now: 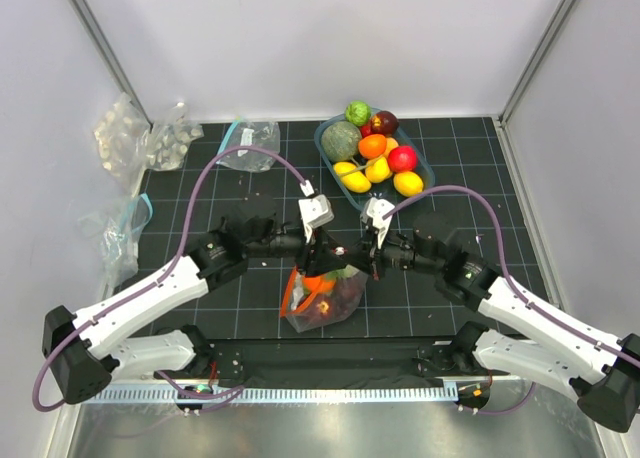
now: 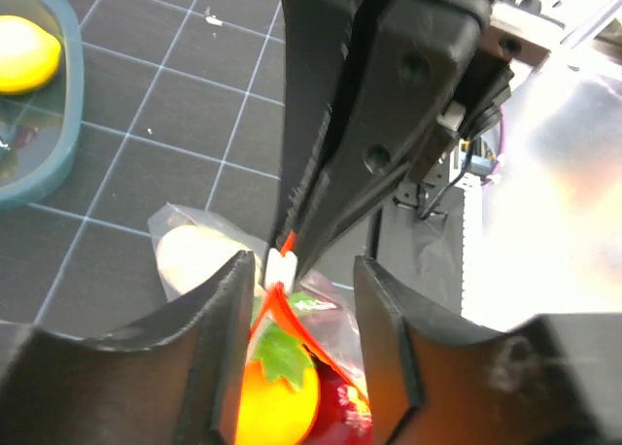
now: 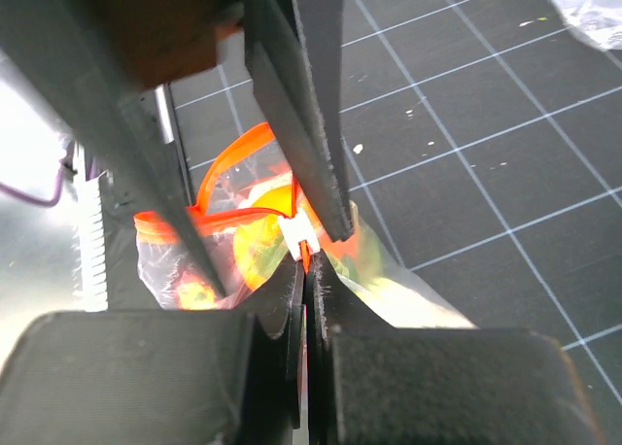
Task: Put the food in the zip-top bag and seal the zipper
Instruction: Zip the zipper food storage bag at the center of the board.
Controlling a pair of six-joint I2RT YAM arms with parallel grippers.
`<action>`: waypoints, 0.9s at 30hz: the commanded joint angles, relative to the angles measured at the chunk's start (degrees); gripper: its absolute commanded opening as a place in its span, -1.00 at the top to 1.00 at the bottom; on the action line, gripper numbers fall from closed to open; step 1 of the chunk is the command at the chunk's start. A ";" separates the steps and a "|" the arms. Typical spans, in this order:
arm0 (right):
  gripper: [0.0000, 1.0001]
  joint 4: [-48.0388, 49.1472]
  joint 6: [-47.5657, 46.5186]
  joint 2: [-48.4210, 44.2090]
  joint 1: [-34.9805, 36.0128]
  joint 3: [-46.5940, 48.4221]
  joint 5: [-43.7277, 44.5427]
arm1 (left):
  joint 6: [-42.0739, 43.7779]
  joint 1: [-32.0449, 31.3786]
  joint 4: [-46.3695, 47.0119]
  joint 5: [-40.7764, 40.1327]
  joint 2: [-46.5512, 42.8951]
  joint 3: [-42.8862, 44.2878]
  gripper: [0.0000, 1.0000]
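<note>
The zip-top bag (image 1: 330,303) stands on the black mat near the front, holding an orange (image 2: 282,392), a red fruit (image 2: 342,406) and a white oblong vegetable (image 2: 199,256). Its orange-red zipper (image 3: 224,217) gapes open to the left of the white slider (image 3: 299,238). My right gripper (image 3: 309,270) is shut on the zipper strip just beside the slider (image 2: 280,267). My left gripper (image 2: 303,267) is open, one finger on each side of the zipper (image 2: 292,319) at the slider. In the top view both grippers meet above the bag, the left (image 1: 322,248) and the right (image 1: 365,255).
A teal tray (image 1: 325,143) at the back right holds more food: cabbage (image 1: 341,140), lemons (image 1: 355,181), a red apple (image 1: 402,158). Clear bags with teal strips lie at the back left (image 1: 245,143) and left (image 1: 120,228), with crumpled plastic (image 1: 125,128) beyond.
</note>
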 commanded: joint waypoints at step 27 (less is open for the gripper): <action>0.98 6.43 0.98 1.02 0.23 2.42 -1.31 | -1.33 -0.43 5.96 -4.57 -2.60 -3.35 0.22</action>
